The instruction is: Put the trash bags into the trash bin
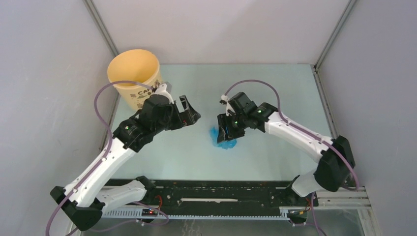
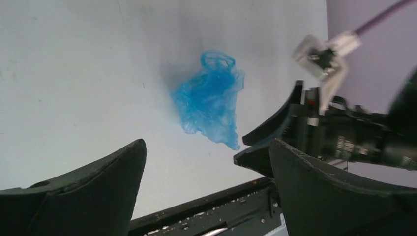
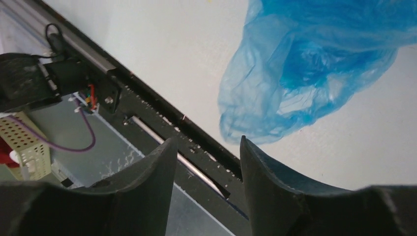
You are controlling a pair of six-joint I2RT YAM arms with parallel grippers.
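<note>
One crumpled blue trash bag (image 1: 223, 140) lies on the pale table just in front of my right gripper (image 1: 225, 129). The right wrist view shows that gripper (image 3: 207, 140) open, nothing between its fingers, with the bag (image 3: 305, 64) on the table just beyond the tip of one finger. My left gripper (image 1: 190, 112) stands wide open and empty to the bag's left, pointing toward it. From the left wrist, the bag (image 2: 211, 101) sits beyond the gripper (image 2: 206, 145), and the right arm's fingers (image 2: 278, 123) hang beside it. The tan-yellow trash bin (image 1: 132, 94) stands upright at the back left, behind the left arm.
A black rail (image 1: 216, 194) runs along the near table edge between the arm bases. Grey walls close in the table on the left, back and right. Purple cables loop over both arms.
</note>
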